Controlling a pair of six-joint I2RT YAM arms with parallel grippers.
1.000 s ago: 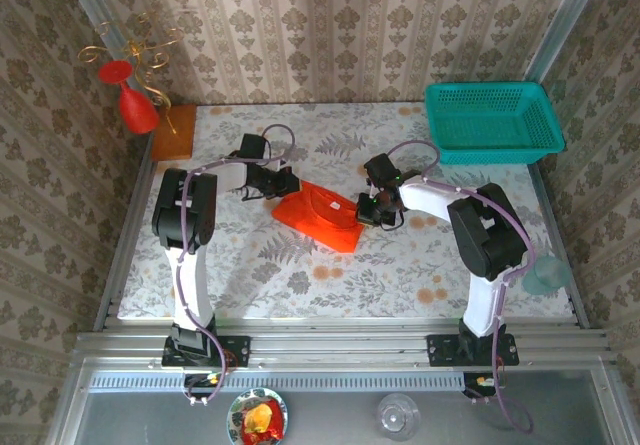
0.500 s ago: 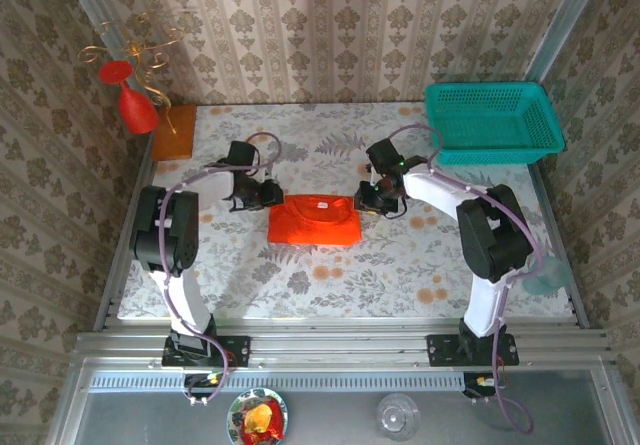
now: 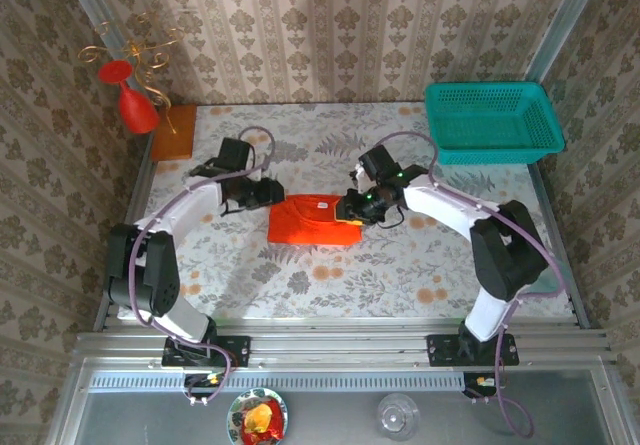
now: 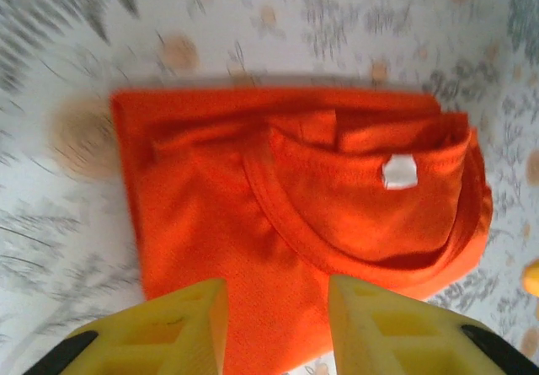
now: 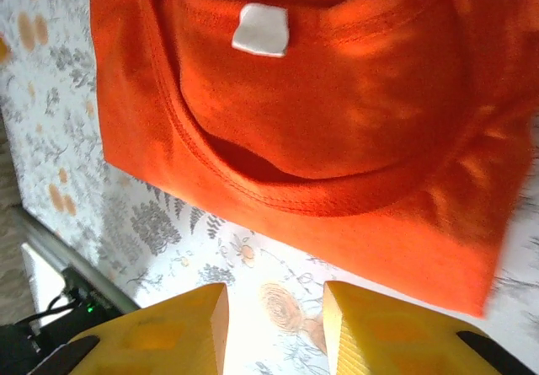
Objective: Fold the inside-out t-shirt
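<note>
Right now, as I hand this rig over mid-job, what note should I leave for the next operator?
The left gripper has its fingers open and holds nothing, hovering at the left edge of the t-shirt.
The right gripper is also open and holds nothing, beside the right edge.
The t-shirt lies in the middle of the table as a compact rectangle, collar and white label facing up.
Done: it looks folded.
Left: probably just check the edges are neat, then pull both arms clear.
</note>
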